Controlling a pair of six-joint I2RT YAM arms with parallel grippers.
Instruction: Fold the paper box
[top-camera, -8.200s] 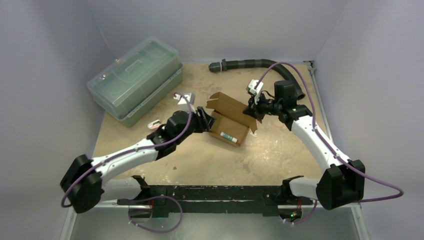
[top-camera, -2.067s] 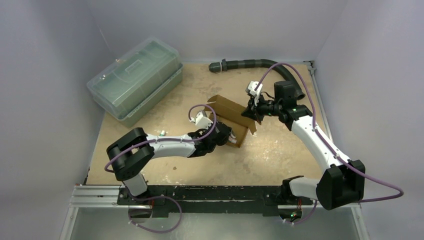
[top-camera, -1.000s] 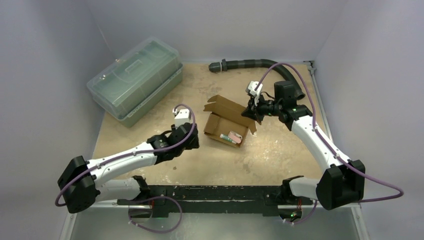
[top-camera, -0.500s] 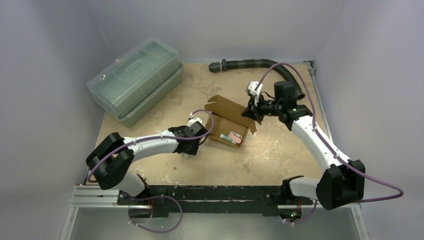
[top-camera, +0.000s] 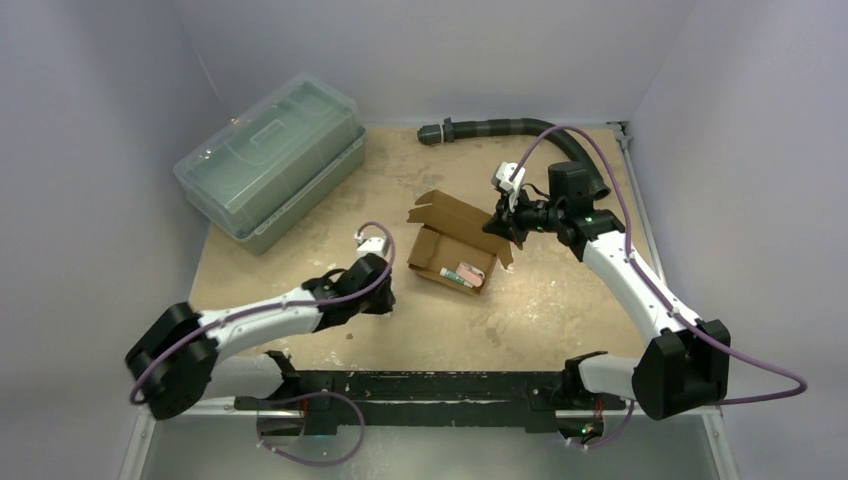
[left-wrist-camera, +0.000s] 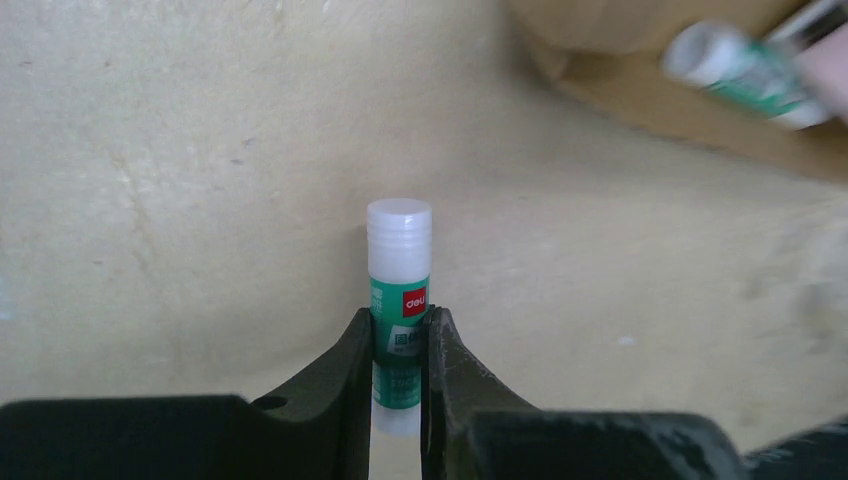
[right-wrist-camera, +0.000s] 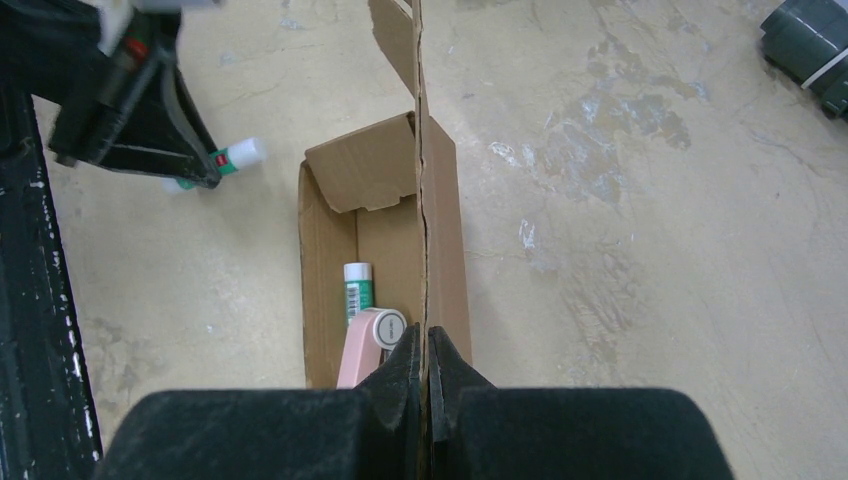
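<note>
From above, we saw the paper box (top-camera: 455, 215) open on the table (top-camera: 560, 300). Left wrist: our left gripper (left-wrist-camera: 400, 325) clamped a glue stick (left-wrist-camera: 399, 250). Right wrist: our right gripper (right-wrist-camera: 424, 345) pinched its wall; we judged the stick must go inside before folding.

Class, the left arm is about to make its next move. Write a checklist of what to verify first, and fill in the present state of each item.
1. Left tool gripping the glue stick: ok, pinched at its label.
2. Right tool holding the paper box: ok, shut on an upright panel seen edge-on.
3. Box top open for loading: ok.
4. Room left inside beside the second glue stick and pink tube: cannot tell, a flap hides part of the floor.
5. Held glue stick lifted off the table: cannot tell.
6. Box folded shut: not ok.
</note>
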